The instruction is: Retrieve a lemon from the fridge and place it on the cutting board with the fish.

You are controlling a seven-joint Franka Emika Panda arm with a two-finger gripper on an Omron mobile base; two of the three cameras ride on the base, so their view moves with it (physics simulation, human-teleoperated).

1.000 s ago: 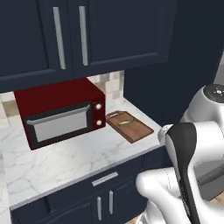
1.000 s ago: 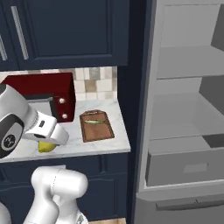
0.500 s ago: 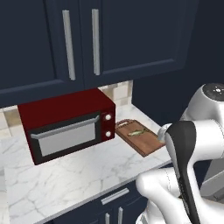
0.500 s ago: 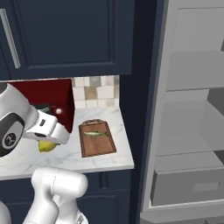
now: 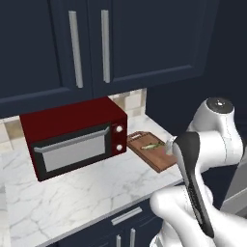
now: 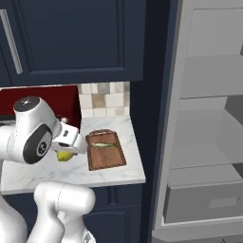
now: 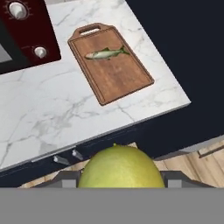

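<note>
A: Brown cutting board (image 5: 153,150) on the marble counter (image 5: 77,193) right of the red microwave (image 5: 77,137), left base view; fish (image 5: 152,145) on it.
B: Right base?
A: Adds the open fridge (image 6: 204,142) and the lemon (image 6: 64,155) under the hand, above the counter left of the board.
B: Hand view?
A: Gripper (image 7: 121,179) clamped on the lemon, off the counter's front edge, board beyond. No readable text.
</note>
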